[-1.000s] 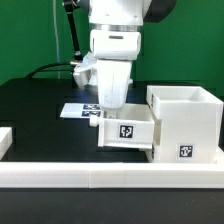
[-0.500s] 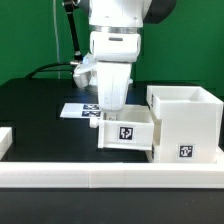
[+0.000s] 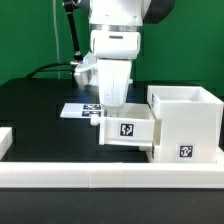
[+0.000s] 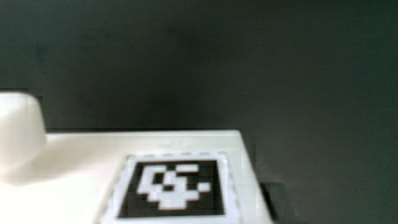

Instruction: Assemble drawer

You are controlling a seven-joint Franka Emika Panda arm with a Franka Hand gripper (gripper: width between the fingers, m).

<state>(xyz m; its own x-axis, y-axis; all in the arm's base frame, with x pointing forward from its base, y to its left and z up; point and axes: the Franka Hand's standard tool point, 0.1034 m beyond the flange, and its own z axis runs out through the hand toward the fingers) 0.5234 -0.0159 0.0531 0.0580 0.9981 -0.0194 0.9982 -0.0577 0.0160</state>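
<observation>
A small white drawer tray (image 3: 127,131) with a square tag on its front is just outside the tall white casing (image 3: 186,125) at the exterior view's right. My gripper (image 3: 110,110) reaches down into the tray at its end away from the casing, and its fingertips are hidden behind the tray wall. It looks shut on that wall. The wrist view shows the tray's white face and tag (image 4: 175,187) very close, with its white knob (image 4: 16,138) at the edge. Part of the white border rail shows at the exterior view's left edge.
The long low white border rail (image 3: 100,176) runs along the table's near edge in front of the tray and casing. The marker board (image 3: 80,110) lies flat on the black table behind the tray. Cables hang at the back left.
The tray and my gripper have stayed in about the same place in the exterior view. The casing has not moved.
</observation>
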